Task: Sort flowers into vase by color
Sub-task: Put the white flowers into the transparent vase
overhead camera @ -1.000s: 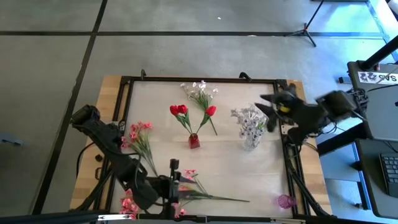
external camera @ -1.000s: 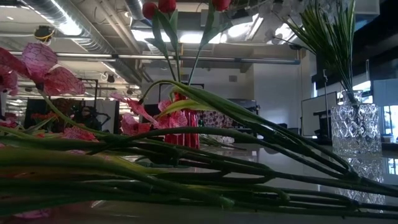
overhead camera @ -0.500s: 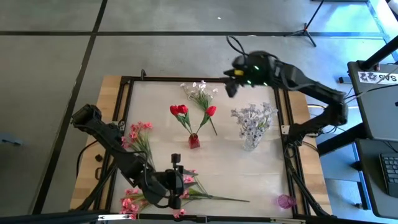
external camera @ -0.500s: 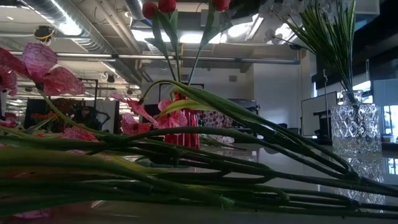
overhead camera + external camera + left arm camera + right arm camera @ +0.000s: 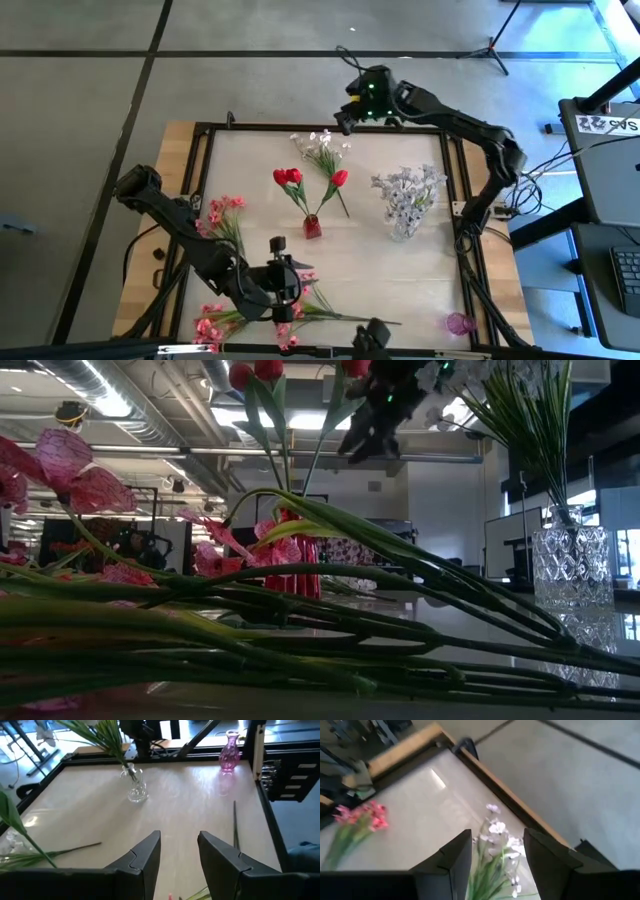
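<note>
Whitish sprigs (image 5: 322,150) lie flat near the table's far edge. My right gripper (image 5: 345,118) hovers open just beyond them; its wrist view looks down on their blossoms (image 5: 496,832). My left gripper (image 5: 281,287) hangs open over the pink sprays (image 5: 303,300) lying at the near edge; a second pink bunch (image 5: 225,214) lies by the left edge. Red tulips (image 5: 289,177) stand with their stems in a small red vase (image 5: 312,228). White blossoms (image 5: 405,190) stand in a clear glass vase (image 5: 403,231).
An empty pink vase (image 5: 458,323) stands at the near right corner, also seen as the pink vase (image 5: 229,756) in the left wrist view. A black frame (image 5: 455,215) rims the table. In the low view the pink sprays' stems (image 5: 300,630) fill the foreground.
My right arm has swung from the table's right edge across to the far edge and now hangs over the whitish sprigs. My left gripper has edged slightly toward the far edge over the pink sprays. No flower has moved.
</note>
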Controlling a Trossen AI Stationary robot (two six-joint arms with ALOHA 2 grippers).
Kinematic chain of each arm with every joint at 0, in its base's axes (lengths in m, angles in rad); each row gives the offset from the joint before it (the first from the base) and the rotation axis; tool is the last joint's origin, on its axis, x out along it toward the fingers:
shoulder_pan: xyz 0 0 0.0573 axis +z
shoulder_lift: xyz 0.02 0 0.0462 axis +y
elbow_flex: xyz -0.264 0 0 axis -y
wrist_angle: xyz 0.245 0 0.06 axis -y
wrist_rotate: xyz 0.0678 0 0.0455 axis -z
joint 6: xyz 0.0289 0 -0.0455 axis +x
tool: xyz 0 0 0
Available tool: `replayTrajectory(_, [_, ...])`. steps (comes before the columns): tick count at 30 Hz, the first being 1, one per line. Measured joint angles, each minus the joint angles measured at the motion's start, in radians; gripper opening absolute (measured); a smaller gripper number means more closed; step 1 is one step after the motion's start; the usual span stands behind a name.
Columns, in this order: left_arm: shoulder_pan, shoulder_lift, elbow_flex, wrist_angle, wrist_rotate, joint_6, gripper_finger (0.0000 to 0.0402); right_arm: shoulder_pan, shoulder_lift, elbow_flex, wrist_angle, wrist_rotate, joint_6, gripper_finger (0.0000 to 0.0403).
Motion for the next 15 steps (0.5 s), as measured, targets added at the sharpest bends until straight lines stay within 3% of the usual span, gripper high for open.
replayTrajectory(10, [0.006, 0.000, -0.009, -0.019, -0.014, -0.063, 0.0129, -0.003, 0.173, 0.000, -0.010, 0.006, -0.025, 0.0178])
replayTrajectory(15, [0.002, -0.035, -0.078, 0.055, -0.016, -0.091, 0.0129, -0.003, 0.231, 0.000, -0.013, 0.008, -0.025, 0.0209])
